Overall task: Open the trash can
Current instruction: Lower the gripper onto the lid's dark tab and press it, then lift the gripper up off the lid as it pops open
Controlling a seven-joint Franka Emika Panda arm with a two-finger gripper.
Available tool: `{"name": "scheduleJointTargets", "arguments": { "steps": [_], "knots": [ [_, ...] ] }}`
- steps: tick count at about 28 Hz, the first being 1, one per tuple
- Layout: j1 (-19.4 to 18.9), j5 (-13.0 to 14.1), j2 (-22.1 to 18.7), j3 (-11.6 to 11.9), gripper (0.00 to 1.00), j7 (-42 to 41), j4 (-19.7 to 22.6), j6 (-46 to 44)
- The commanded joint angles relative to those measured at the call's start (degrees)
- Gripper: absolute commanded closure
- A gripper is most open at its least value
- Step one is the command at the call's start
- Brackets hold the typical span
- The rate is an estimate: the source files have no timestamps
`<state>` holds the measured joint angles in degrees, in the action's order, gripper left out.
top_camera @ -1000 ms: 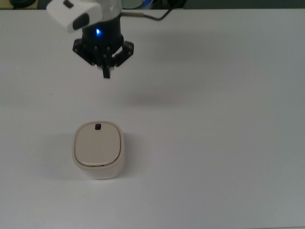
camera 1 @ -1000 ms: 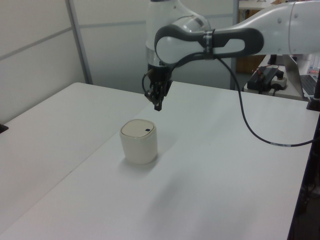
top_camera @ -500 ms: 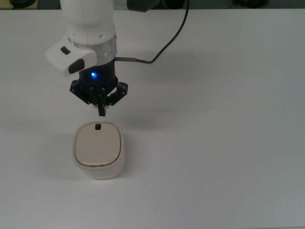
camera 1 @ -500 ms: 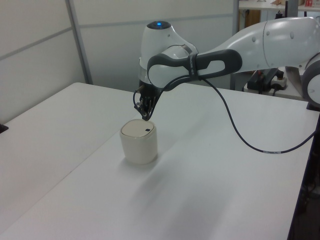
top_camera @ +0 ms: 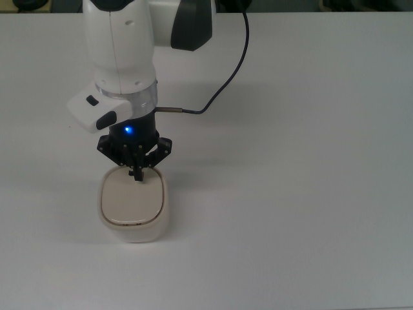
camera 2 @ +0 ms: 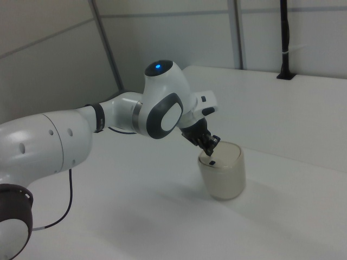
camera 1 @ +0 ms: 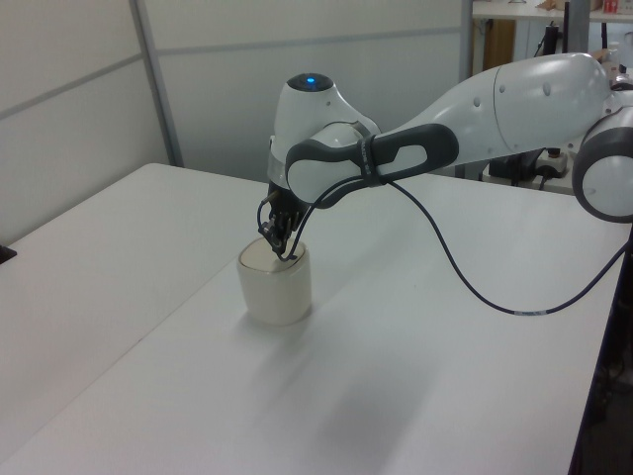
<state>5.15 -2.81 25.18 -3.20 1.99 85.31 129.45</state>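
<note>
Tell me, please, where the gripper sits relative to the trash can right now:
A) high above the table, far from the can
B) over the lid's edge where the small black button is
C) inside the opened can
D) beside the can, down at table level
B: in the top view the gripper hangs over the edge of the trash can nearest the arm, and the right view shows the black button just below its tip, with the lid shut.
</note>
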Motion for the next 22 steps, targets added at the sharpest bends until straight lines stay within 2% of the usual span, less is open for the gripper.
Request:
{"name": "scheduleJointTargets", "arguments": {
  "steps": [1,22],
  "knots": [
    [0.56,-0.97,-0.22,0.3,1.0,-0.84,-0.06,0.89],
    [1.35,-2.64,2.33,0.3,1.0,-0.76,0.29,0.98]
  ]
}}
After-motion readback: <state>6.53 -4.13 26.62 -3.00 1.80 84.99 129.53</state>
